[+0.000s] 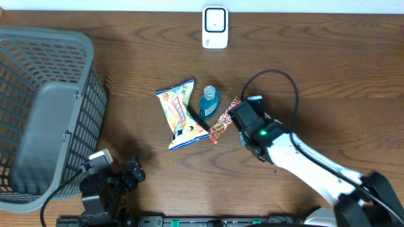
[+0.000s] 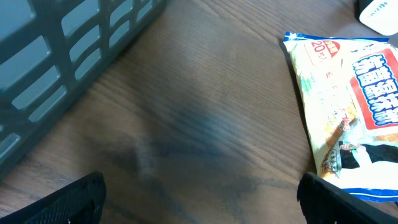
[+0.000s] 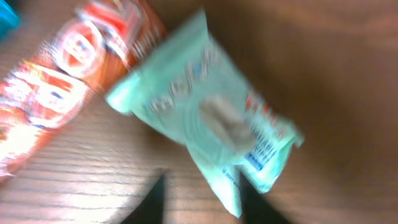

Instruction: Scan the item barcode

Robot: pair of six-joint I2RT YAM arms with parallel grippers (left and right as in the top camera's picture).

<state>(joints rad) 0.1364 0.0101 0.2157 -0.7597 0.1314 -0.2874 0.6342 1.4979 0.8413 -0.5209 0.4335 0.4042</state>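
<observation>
overhead: a grey basket (image 1: 38,113) fills the left and a white scanner (image 1: 215,26) sits top centre. on the tabletop (image 1: 328,50) a yellow snack bag (image 1: 180,113), a blue bottle (image 1: 209,102) and a red wrapper (image 1: 224,121) lie side by side. the right arm (image 1: 297,154) reaches over the wrapper's right end.

left wrist: the left claw (image 2: 199,199) gapes wide, holding nothing, with the snack bag at right.

right wrist: the right claw (image 3: 200,202) stands partly open, straddling the lower end of a pale green packet (image 3: 217,118). blur hides any contact.

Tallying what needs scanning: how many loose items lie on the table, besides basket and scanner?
4: yellow snack bag, blue bottle beside it, red wrapper right of that, mint-green packet beside the wrapper; others may be hidden.
</observation>
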